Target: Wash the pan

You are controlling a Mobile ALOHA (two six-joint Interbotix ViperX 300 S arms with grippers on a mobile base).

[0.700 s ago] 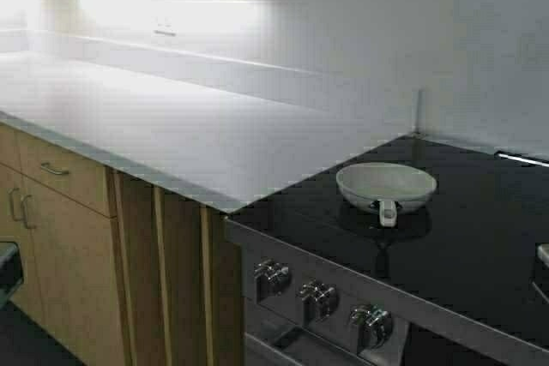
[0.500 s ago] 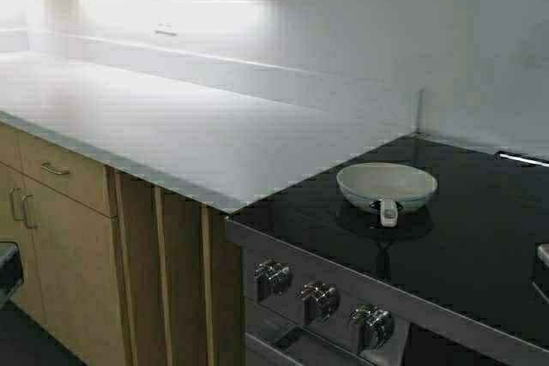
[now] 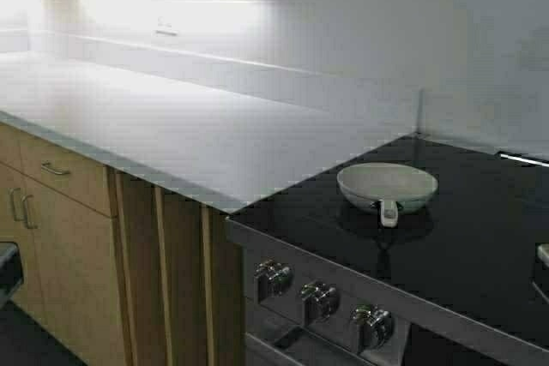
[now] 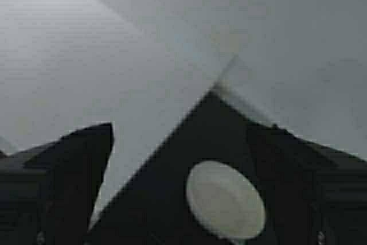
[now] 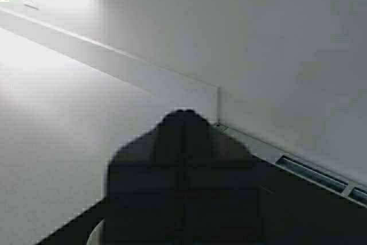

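cream pan sits on the black stove; left claw spread wide, holding nothing; right claw closed, also holding nothing.

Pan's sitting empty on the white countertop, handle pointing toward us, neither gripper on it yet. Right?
Not quite: the pan sits on the black stovetop, beside the white countertop, as the high view shows. Otherwise right: empty, handle toward the robot, no gripper touching it.
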